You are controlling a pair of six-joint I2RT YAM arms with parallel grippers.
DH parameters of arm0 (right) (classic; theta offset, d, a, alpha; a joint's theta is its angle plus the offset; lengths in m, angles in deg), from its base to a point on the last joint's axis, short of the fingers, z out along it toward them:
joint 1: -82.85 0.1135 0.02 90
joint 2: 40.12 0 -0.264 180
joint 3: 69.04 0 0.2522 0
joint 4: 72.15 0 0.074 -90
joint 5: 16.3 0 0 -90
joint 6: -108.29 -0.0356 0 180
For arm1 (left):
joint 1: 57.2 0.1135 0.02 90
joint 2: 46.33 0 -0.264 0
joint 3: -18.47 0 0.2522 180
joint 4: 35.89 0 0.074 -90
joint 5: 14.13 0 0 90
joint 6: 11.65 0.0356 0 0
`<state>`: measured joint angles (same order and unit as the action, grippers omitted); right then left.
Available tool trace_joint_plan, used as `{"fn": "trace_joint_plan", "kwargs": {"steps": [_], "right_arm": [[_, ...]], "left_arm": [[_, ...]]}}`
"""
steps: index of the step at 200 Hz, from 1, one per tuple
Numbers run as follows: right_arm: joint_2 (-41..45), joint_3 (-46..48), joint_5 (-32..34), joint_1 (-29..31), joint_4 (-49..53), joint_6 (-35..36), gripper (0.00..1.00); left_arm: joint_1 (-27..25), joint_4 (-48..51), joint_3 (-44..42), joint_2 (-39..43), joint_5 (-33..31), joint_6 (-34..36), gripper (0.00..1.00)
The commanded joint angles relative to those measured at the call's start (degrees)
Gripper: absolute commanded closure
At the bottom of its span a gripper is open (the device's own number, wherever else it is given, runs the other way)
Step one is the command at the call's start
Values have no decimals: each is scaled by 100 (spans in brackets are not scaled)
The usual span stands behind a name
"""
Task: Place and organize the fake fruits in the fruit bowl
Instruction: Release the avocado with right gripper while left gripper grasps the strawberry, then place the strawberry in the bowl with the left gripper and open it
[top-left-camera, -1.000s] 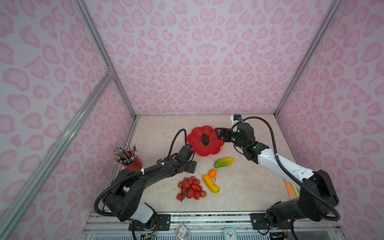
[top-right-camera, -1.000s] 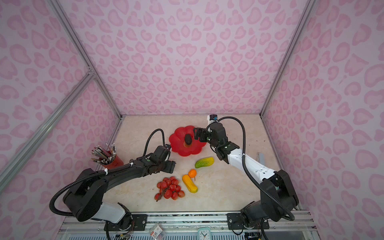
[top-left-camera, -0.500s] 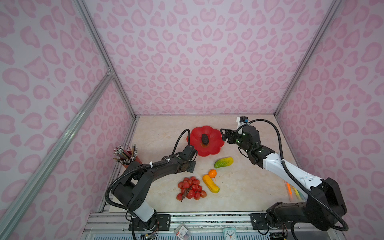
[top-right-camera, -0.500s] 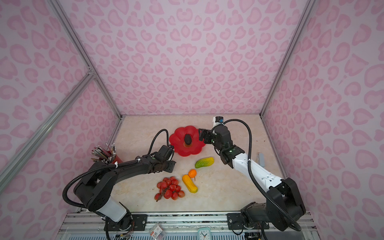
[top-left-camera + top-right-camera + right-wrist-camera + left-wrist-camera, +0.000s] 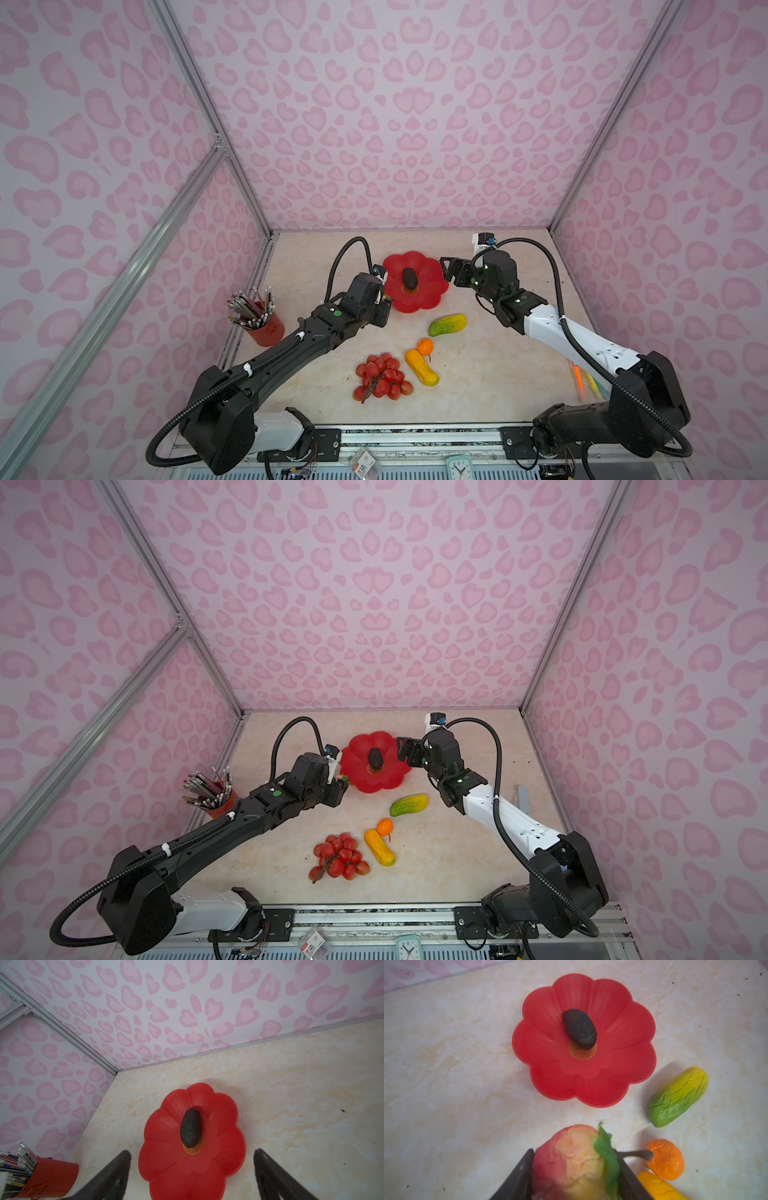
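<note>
We've got the left gripper [image 5: 574, 1153] clamped on the peach [image 5: 566, 1169], near the bowl [image 5: 546, 1043]. Our right gripper [image 5: 192, 1152] is spread wide by its rim, and the avocado [image 5: 579, 1028] hogs the centre.

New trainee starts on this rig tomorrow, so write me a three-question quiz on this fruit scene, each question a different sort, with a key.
1. True or false: the left claw is empty.
2. How many fruits lie loose on the table, neither held nor in the dish? A. two B. four C. six
3. Which fruit already lies in the fruit bowl?

Key
1. False: it grips the peach.
2. B
3. The avocado, partly over the gold emblem.
</note>
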<state>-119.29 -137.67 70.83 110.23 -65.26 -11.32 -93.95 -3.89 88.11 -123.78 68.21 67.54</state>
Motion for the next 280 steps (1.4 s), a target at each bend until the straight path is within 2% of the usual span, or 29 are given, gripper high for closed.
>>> {"fn": "trace_joint_plan", "kwargs": {"steps": [1,67,105,159,173,194,234,260,280], "right_arm": [[86,40,-44,-4,223,-17,8],[1030,813,200,-6,663,-104,8],[1579,1280,470,-5,770,-173,8],[1897,1367,742,-51,937,-61,8],[1876,1341,770,-48,982,-21,8],[1772,1307,767,-50,1069,25,8],[1487,1085,260,47,1615,298,14],[1458,1162,322,737,2109,514,15],[1401,1377,380,1405,2190,400,16]], "left_arm": [[1,-66,496,-467,79,211,48],[111,101,2302,-2645,177,460,48],[264,185,2887,-3563,532,413,48],[299,525,3397,-4426,577,284,48],[300,558,3413,-4456,646,260,43],[309,542,3361,-4383,721,204,26],[370,106,3108,-3626,899,-13,22],[379,-362,2912,-2894,654,-83,20],[414,-863,2622,-2273,538,-240,17]]}}
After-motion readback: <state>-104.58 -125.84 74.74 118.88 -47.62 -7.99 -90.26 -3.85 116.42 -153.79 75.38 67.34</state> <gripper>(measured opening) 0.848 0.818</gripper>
